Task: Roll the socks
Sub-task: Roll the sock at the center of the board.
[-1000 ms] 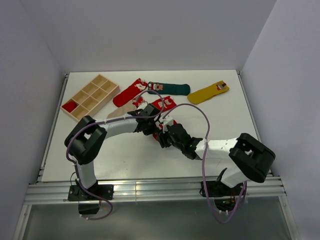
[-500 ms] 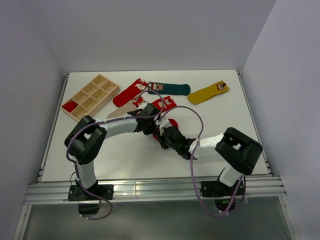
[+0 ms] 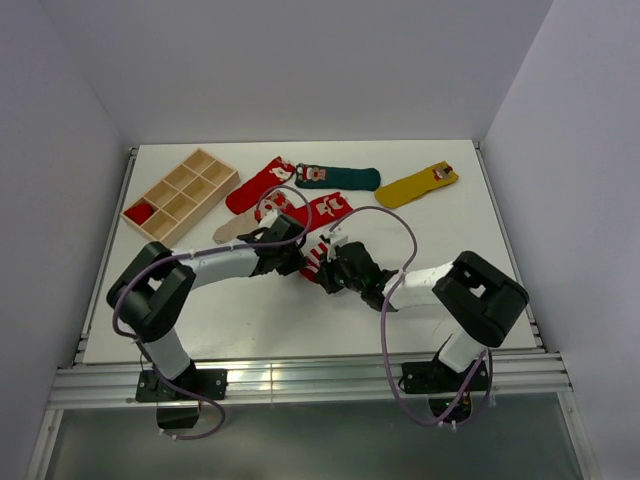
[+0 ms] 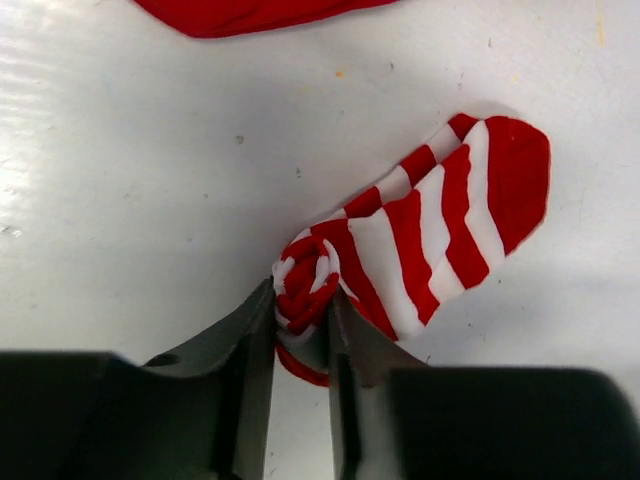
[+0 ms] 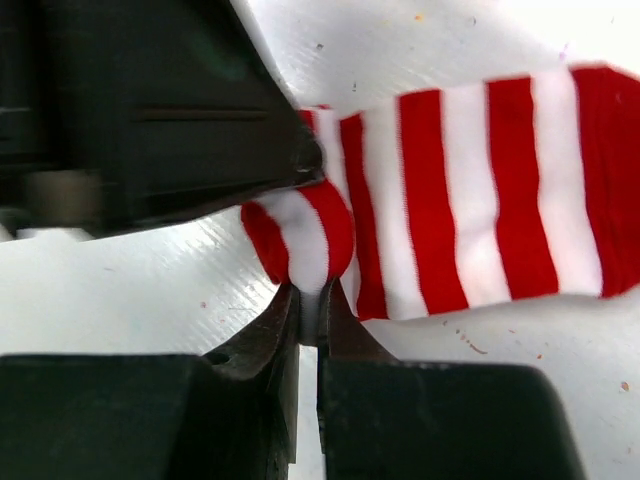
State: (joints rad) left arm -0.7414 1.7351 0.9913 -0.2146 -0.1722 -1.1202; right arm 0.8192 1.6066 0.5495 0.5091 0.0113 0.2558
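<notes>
The red-and-white striped sock [image 4: 430, 230], soft ribbed knit, lies flat on the glossy white table [image 4: 120, 150] at centre frame, its lower-left end wound into a tight coil. The left gripper [image 4: 302, 300] flanks that coil with jaws slightly parted; whether it grips, I cannot tell. The right gripper [image 5: 308, 290] is pinched together on the coil's fabric.

White table [image 3: 200, 320] — socks [image 3: 418, 186] scattered, wooden tray [image 3: 180, 193] far-left.
</notes>
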